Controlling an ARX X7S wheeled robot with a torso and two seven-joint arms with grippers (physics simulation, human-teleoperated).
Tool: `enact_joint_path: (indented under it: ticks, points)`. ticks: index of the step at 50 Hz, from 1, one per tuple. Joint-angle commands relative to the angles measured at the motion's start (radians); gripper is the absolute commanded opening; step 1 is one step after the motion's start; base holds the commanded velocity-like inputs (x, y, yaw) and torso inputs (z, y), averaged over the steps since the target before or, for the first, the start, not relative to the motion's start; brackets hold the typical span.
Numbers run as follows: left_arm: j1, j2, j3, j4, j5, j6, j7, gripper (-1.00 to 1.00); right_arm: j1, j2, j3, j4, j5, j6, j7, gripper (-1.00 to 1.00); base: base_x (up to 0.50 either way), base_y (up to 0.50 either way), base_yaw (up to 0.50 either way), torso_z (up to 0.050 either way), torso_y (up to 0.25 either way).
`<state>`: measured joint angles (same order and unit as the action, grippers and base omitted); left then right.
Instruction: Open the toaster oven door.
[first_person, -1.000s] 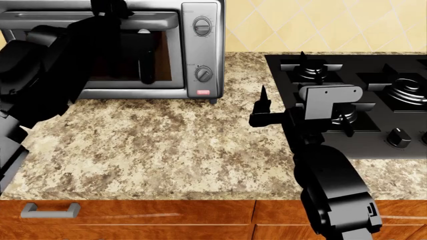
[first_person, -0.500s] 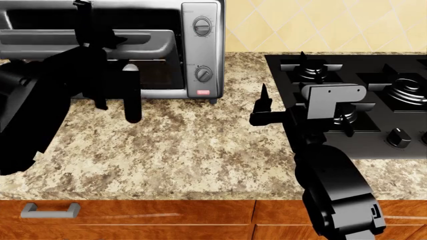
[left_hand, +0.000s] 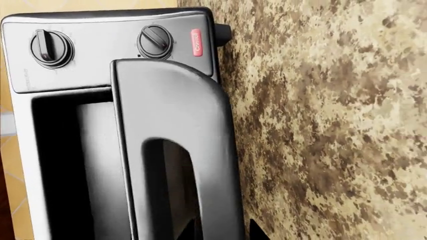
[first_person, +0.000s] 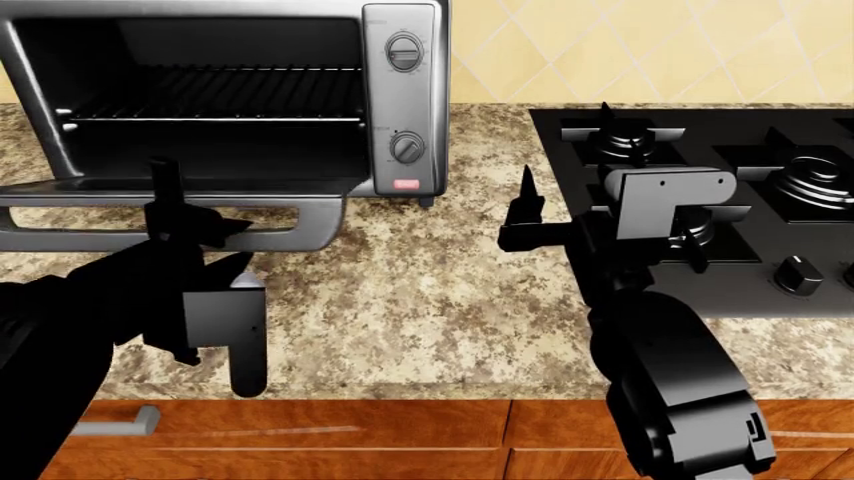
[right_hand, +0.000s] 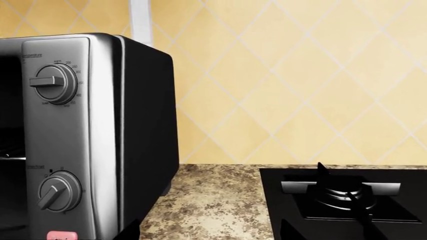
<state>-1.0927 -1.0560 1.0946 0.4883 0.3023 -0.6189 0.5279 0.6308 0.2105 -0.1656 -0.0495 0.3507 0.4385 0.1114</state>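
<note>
Toaster oven (first_person: 227, 95) stands open at the back left of the speckled worktop (first_person: 400, 300).
Its toaster oven door (first_person: 174, 215) hangs partway down, at a slant; left gripper (first_person: 200, 235) at the handle, grip unclear; right gripper (first_person: 523, 222) spread, empty.

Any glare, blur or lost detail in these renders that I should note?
Head view: sharp, but both black arms render as near-featureless silhouettes, so the left hand is hard to read. Left wrist view: soft sheen on the toaster oven door, no blown highlights. Right wrist view: crisp, evenly lit, and the toaster oven side is flat black.
</note>
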Motion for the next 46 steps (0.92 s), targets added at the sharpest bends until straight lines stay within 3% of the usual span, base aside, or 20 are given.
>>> enact_joint_path:
  ticks: [1, 8, 16, 23, 46]
  points:
    - [0.063, -0.087, -0.017, 0.162, -0.011, -0.064, -0.068, -1.0, -0.006, 0.003, -0.003, 0.005, 0.007, -0.009, 0.002, 1.0, 0.0, 0.0, 0.0, 0.0, 0.0]
    - [0.143, -0.097, 0.01, 0.169, -0.019, -0.067, -0.13, -1.0, -0.007, 0.003, -0.006, 0.008, 0.008, -0.012, 0.005, 1.0, 0.0, 0.0, 0.0, 0.0, 0.004]
    - [0.205, -0.047, 0.055, 0.079, -0.02, -0.018, -0.184, -1.0, -0.008, 0.009, -0.007, 0.011, 0.009, -0.015, 0.009, 1.0, 0.0, 0.0, 0.0, 0.002, 0.003]
    - [0.237, -0.005, 0.085, 0.016, -0.019, 0.021, -0.21, -1.0, -0.011, 0.017, -0.004, 0.005, 0.012, -0.011, 0.016, 1.0, 0.0, 0.0, 0.0, 0.0, 0.0]
    - [0.314, 0.024, 0.126, -0.056, -0.03, 0.057, -0.259, -1.0, -0.019, 0.025, -0.005, 0.003, 0.021, -0.015, 0.026, 1.0, 0.0, 0.0, -0.01, 0.0, 0.0]
